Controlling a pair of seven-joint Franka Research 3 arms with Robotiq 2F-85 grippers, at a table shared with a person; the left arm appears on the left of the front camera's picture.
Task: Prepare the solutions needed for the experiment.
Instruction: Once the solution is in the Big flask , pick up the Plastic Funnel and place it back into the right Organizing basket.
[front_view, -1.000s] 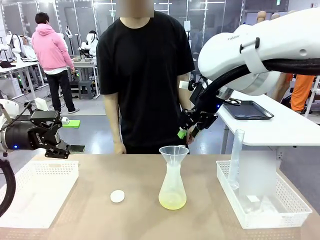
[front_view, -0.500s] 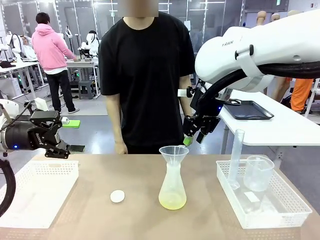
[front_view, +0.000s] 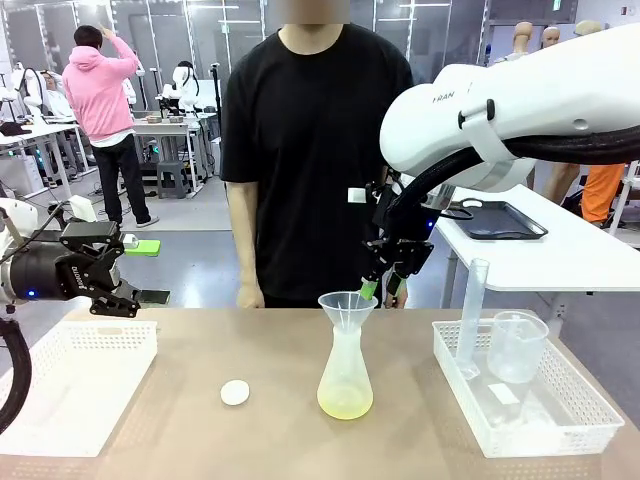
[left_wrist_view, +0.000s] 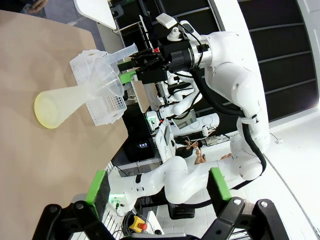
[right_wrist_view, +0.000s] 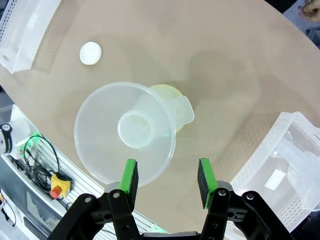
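Pale yellow-green liquid, the solutions (front_view: 345, 404), is lying as a shallow layer in the bottom of a translucent flask (front_view: 345, 365). The flask is standing at the middle of the table (front_view: 200, 440) with a funnel (front_view: 348, 304) sitting in its neck. The right gripper (front_view: 380, 292) is hanging just above the funnel's far rim, pointing down, with its jaws partly apart and nothing between them. The left gripper (front_view: 130, 278) is hovering at the table's left side, above the white basket (front_view: 60, 400), with its jaws spread wide and empty. A small white disc (front_view: 235, 393) is lying left of the flask — apart from it. A person (front_view: 315, 150) is standing at the far side.
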